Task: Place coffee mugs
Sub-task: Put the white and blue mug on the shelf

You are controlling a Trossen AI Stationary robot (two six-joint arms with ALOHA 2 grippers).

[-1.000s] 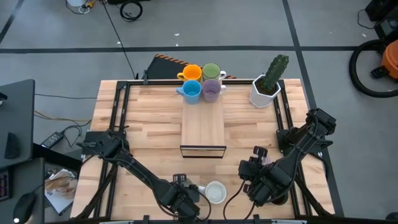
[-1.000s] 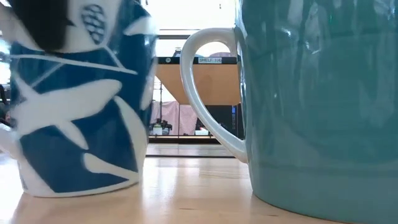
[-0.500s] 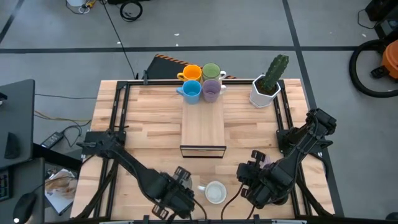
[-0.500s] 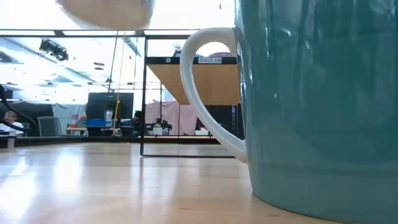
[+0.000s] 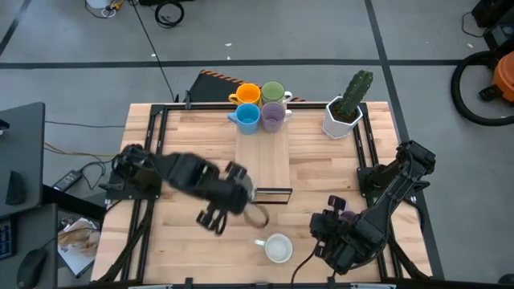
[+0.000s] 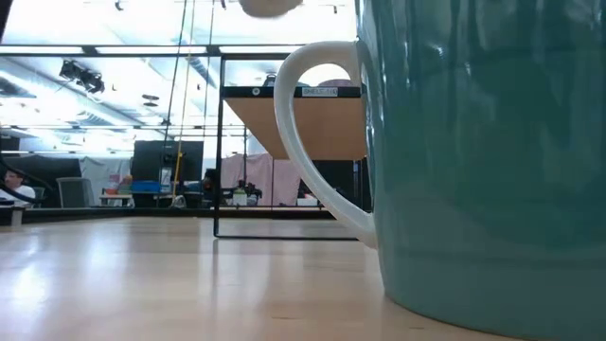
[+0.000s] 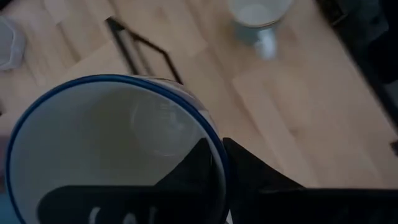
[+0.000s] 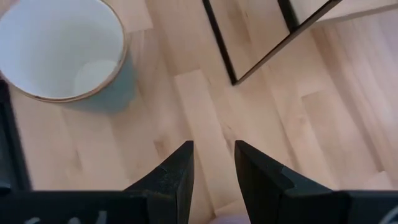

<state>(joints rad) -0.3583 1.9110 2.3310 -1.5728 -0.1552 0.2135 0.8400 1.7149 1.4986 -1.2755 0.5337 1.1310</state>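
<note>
A blue-and-white mug (image 7: 112,143) hangs in my left gripper (image 7: 214,146), above the table near the near end of the wooden riser (image 5: 262,160). In the high view it blurs just past that gripper (image 5: 245,205). A teal mug with a white inside (image 5: 278,247) stands upright on the table near the near edge. It fills the right part of the low view (image 6: 483,161). Orange (image 5: 247,94), green (image 5: 272,91), blue (image 5: 247,117) and purple (image 5: 273,117) mugs stand at the riser's far end. My right gripper (image 8: 214,149) is open over bare table, right of the teal mug (image 8: 62,50). My left gripper holds the blue-and-white mug by its rim (image 7: 208,134). One finger (image 7: 193,171) is inside the mug and the other (image 7: 255,171) outside the wall. The mug is lifted clear of the table with its mouth facing the wrist camera.
A white faceted planter with a cactus (image 5: 344,112) stands at the far right. Black frame rails (image 5: 152,136) run along the table's left and right sides. Something purple (image 5: 345,215) shows beside the right arm. Bare wood lies left and right of the riser.
My left gripper has risen from the near edge with the blue-and-white mug and moved toward the far edge, up to the riser's near end. The mug left the table and has all but gone from the low view. The teal mug stayed put.
</note>
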